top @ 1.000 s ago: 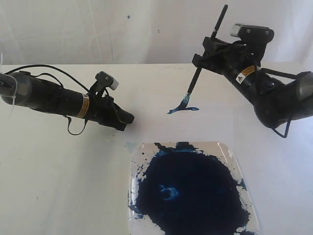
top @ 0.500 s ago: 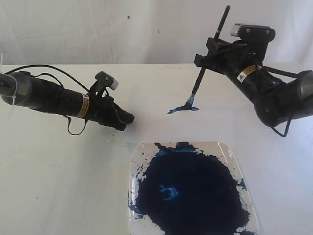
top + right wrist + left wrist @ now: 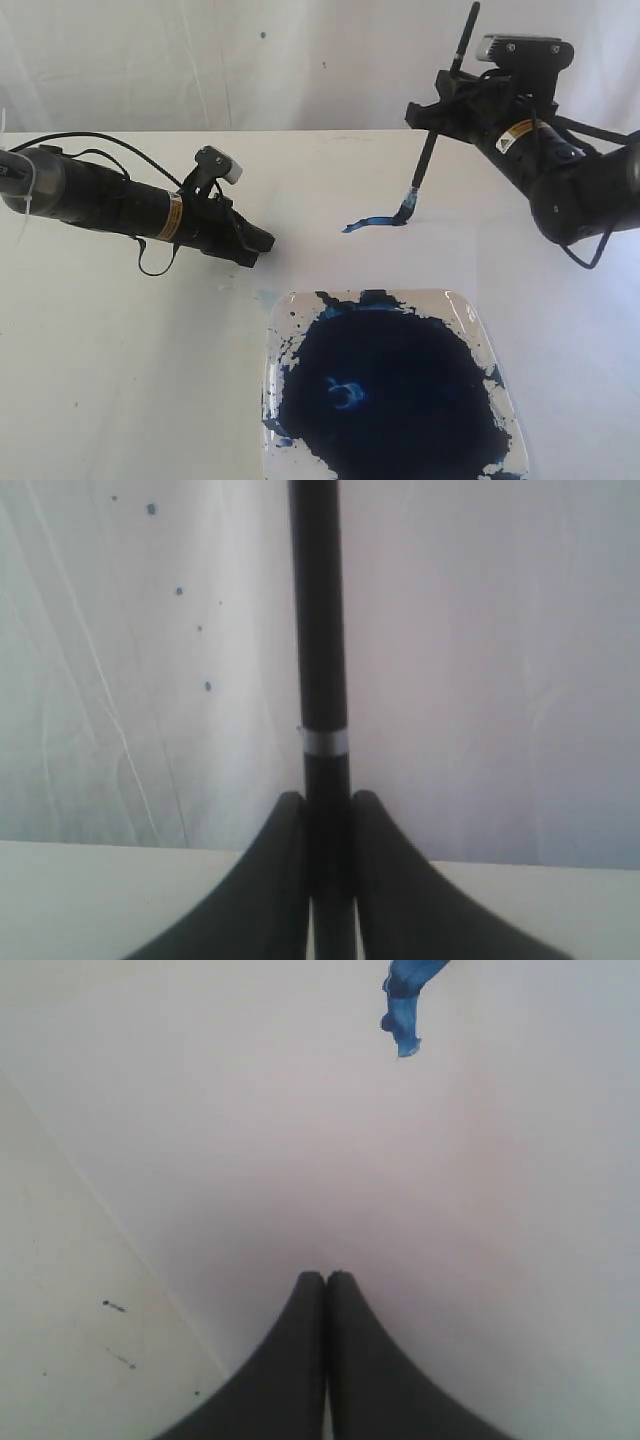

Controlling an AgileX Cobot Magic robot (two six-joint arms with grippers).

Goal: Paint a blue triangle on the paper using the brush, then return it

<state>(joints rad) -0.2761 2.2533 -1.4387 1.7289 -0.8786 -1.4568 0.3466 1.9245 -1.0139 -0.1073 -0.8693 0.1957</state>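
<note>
- One side at most of the blue triangle is down: a single short blue stroke [image 3: 375, 222] lies on the paper [image 3: 330, 175], so the outline looks barely begun.
- Two more sides are judged left to paint, and after that the brush [image 3: 428, 155] has to go back to its place.
- Right fingers [image 3: 282, 830] are clamped on the black handle of the brush, which passes between them and stands steeply, leaning a little.
- Its blue-stained tip hangs well below those fingers and meets the paper at the end of the stroke nearest them.
- Right arm reaches over the paper with the wrist raised and the fingers held high above the sheet.
- Left fingers [image 3: 312, 1305] are pressed together with nothing between them, hovering low over the paper's edge, the stroke's other end well ahead of them.
- Paint tray [image 3: 478, 322] with its dark blue pool [image 3: 385, 385] sits on the worktop, apart from both sets of fingers.
</note>
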